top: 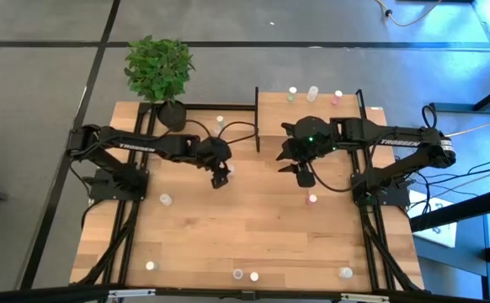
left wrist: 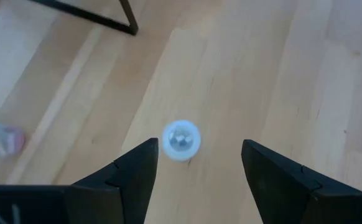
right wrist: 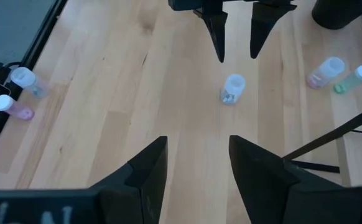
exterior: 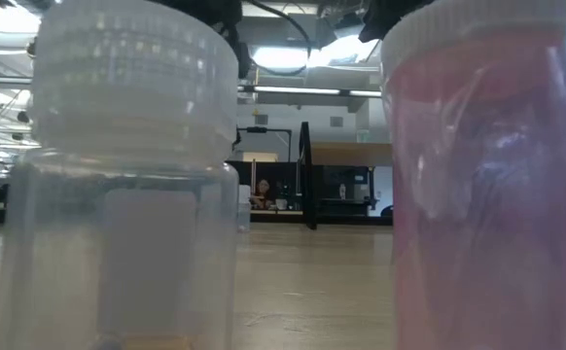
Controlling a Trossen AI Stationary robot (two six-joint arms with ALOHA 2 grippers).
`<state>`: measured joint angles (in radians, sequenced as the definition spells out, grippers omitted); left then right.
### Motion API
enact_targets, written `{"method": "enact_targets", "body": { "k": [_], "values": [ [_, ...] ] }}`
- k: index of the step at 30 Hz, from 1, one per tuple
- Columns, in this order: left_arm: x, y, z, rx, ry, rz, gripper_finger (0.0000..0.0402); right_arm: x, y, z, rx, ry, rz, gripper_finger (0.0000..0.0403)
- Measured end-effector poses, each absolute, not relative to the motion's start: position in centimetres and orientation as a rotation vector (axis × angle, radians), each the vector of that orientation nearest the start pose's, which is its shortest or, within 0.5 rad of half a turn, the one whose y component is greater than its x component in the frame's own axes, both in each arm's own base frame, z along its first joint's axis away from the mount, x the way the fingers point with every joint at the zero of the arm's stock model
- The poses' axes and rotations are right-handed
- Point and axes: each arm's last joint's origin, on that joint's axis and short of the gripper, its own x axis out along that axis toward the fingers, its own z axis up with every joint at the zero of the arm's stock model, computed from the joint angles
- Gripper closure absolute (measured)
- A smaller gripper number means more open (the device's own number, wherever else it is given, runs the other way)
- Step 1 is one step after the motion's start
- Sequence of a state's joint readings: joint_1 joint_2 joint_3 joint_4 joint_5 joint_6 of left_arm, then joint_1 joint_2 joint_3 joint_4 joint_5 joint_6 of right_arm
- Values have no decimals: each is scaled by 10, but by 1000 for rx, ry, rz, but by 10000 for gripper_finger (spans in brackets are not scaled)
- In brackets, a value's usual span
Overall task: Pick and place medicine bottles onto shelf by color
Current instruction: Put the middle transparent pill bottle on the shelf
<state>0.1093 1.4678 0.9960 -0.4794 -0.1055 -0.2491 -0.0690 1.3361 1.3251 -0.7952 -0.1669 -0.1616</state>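
— While the left claw (left wrist: 199,144) hangs over the table (top: 245,236), why are its fingers spread so wide?

— It is open and empty. The white-capped bottle (left wrist: 181,139) stands upright on the wood between the two fingers, closer to one of them and touching neither. I judge the spread gives room to come down around it before closing.

— Where is that on the table?

— From above, the left claw sits just off the table's middle, toward 10 o'clock. The shelf (top: 279,114) lies at about 1 o'clock, at the far edge.

— Is anything on the shelf yet?

— Three bottles (top: 312,93) stand in a row along its far side, apart from one another. They look green, white and pink, which suggests a separate spot for each colour.

— And the right claw (right wrist: 198,140)?

— Open too, holding nothing. It hovers at 2 o'clock from the middle, facing the left claw, and seems to be waiting.

— What else needs sorting?

— A pink bottle (top: 312,199) stands at 6 o'clock from the right claw. Others are scattered along the near edge, and two stand by the plant (top: 159,67) at 11 o'clock. Much of the job looks undone.

— Any risk?

— The bottle is light and off-centre in the gap, so one finger could tip it first.
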Motion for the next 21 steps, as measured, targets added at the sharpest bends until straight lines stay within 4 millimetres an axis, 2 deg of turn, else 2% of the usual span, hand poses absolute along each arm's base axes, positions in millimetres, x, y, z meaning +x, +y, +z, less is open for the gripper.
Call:
{"method": "enact_targets", "body": {
  "k": [5, 13, 18, 21],
  "values": [
    [300, 36, 233, -221, 953, 299, 176, 267, -14, 350, -59, 787, 158, 228],
    [302, 40, 227, -232, 974, 304, 176, 237, -11, 373, -68, 716, 154, 228],
    [301, 45, 227, -283, 977, 255, 176, 225, -12, 384, -95, 653, 153, 228],
    [301, 45, 229, -299, 979, 234, 176, 222, -12, 385, -106, 608, 149, 228]
  ]
}}
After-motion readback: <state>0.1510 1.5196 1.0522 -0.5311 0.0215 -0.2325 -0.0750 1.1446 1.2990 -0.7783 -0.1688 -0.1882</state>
